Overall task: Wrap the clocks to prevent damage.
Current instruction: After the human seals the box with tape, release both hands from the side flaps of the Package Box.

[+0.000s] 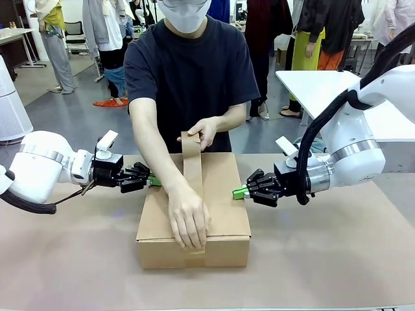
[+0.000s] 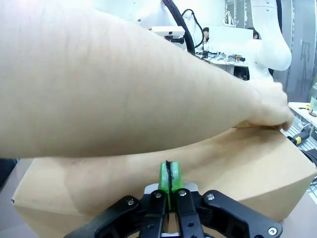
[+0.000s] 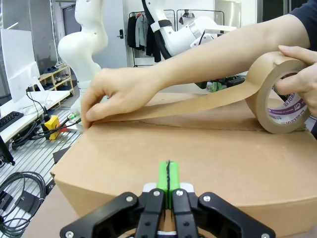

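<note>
A closed cardboard box (image 1: 227, 201) lies mid-table; the clocks are out of view. A person stretches brown tape (image 1: 192, 172) along its top seam, one hand (image 1: 188, 223) pressing the strip at the near edge, the other holding the tape roll (image 3: 277, 99) at the far edge. My left gripper (image 1: 154, 181) is shut, its green tips against the box's left side (image 2: 237, 163). Shut as well, my right gripper (image 1: 240, 192) touches the box's right side (image 3: 198, 153). Both wrist views show the green pads pressed together, left gripper (image 2: 169, 171) and right gripper (image 3: 168, 171).
The brown table (image 1: 324, 259) has free room in front of and beside the box. A white table (image 1: 318, 87) stands behind at the right. Several people stand farther back. The person's forearm (image 2: 124, 89) crosses close over my left gripper.
</note>
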You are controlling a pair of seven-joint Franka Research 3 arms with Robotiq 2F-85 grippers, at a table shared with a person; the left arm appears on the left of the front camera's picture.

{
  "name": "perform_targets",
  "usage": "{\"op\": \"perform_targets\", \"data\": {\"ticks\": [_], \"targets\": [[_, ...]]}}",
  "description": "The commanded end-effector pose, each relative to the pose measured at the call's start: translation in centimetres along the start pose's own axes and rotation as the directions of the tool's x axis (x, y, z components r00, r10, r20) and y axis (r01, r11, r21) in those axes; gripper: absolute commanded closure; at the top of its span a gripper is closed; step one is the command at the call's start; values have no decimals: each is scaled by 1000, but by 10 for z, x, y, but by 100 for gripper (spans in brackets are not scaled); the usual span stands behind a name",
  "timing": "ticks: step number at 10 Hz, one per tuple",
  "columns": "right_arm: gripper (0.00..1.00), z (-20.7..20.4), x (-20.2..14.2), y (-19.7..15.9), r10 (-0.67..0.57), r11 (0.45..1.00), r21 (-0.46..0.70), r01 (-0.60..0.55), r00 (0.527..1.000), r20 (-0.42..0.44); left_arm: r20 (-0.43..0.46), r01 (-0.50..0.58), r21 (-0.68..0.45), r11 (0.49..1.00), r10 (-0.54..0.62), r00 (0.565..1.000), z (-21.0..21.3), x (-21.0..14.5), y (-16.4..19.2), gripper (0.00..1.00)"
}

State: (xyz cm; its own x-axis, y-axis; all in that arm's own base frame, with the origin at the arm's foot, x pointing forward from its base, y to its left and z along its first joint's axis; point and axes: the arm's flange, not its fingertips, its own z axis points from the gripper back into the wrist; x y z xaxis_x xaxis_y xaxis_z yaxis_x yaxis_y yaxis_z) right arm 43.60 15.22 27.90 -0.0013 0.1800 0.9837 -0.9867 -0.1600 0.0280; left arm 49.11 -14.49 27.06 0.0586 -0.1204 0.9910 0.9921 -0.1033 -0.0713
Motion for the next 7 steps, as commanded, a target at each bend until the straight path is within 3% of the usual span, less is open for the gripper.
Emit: {"op": "perform_targets", "data": {"ticks": [1, 7], "targets": [[99, 0, -2, 0, -5, 1000, -8, 5, 1000, -8, -10, -4, 2, 1000, 4, 1000, 0, -3, 0, 100], [99, 0, -2, 0, -5, 1000, -8, 5, 1000, -8, -10, -4, 2, 1000, 4, 1000, 0, -3, 0, 100]]}}
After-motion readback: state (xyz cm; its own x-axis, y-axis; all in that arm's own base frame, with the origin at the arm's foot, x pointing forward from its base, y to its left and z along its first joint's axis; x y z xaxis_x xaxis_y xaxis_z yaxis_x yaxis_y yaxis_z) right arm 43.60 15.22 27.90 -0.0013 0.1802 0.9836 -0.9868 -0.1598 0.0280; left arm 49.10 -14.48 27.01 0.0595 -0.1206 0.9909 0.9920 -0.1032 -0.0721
